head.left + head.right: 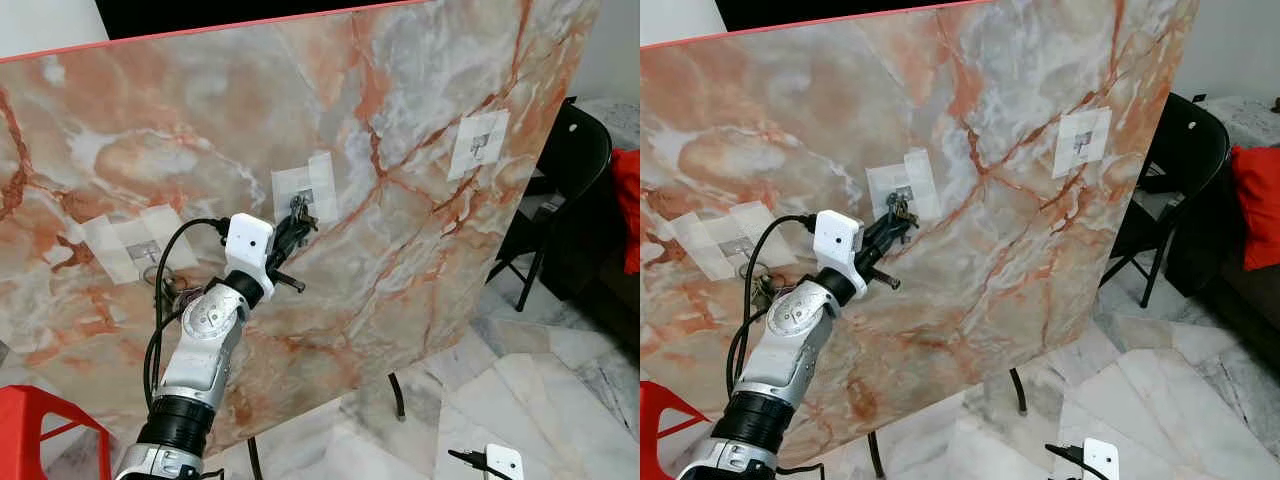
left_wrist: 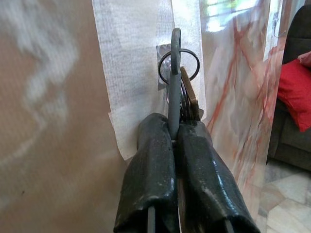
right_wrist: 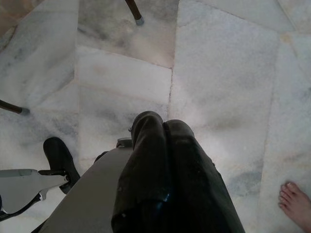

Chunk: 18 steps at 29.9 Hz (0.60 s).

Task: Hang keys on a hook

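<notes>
A marble board (image 1: pixel 420 230) stands upright with small metal hooks taped to it. My left gripper (image 1: pixel 290 235) is raised to the middle hook (image 1: pixel 300 200) and is shut on a bunch of keys (image 2: pixel 174 92). In the left wrist view the fingers (image 2: pixel 155 145) pinch a grey key, and a brass key hangs beside it. The key ring (image 2: pixel 181 62) lies against the hook's plate, and I cannot tell whether it is over the hook. My right gripper (image 3: pixel 163 124) hangs low, shut and empty, pointing at the floor.
A left hook (image 1: pixel 145 250) carries another bunch of keys (image 1: pixel 172 290). A right hook (image 1: pixel 478 143) is bare. A black chair (image 1: pixel 565 170) stands right of the board, a red stool (image 1: pixel 30 420) at the lower left. A person's foot (image 3: pixel 296 199) is on the floor.
</notes>
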### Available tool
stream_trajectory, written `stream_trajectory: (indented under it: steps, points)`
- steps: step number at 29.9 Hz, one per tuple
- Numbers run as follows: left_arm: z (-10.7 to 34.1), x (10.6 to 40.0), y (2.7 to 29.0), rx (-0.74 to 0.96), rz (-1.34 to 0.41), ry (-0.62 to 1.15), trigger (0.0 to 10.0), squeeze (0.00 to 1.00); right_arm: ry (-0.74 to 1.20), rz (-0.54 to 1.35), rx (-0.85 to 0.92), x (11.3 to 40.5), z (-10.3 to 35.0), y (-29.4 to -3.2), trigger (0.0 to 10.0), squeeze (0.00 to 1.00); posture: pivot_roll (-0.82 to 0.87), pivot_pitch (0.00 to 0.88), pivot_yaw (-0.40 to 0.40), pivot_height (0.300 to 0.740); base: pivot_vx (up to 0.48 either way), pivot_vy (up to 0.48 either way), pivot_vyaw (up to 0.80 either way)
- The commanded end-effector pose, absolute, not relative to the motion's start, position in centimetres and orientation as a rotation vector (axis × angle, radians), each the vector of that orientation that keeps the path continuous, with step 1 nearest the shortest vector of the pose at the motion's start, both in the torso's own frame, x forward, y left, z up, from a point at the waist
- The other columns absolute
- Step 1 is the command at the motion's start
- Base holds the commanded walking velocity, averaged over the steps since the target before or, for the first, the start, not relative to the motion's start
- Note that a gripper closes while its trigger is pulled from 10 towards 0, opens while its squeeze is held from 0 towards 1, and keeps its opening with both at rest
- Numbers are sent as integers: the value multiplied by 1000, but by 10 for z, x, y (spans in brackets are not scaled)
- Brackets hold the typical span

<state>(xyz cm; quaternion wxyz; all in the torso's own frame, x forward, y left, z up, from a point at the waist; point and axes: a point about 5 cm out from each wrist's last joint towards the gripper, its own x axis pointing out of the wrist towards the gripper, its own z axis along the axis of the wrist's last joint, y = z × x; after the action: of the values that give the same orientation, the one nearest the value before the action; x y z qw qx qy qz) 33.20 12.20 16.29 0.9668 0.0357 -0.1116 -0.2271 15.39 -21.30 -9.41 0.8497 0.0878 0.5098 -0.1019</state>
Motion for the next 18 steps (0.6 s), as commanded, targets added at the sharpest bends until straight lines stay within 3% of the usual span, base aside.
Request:
stream_trajectory:
  steps: [1, 18]
  points:
    - [159, 332, 126, 73, -446, -208, 10000, 0, 1076, -216, 181, 154, -94, -214, 10000, 0, 15, 0, 2, 740, 0, 0, 0]
    - [150, 331, 126, 40, -438, -136, 10000, 0, 1076, -213, 180, 154, -94, -214, 10000, 0, 17, 0, 0, 740, 0, 0, 0]
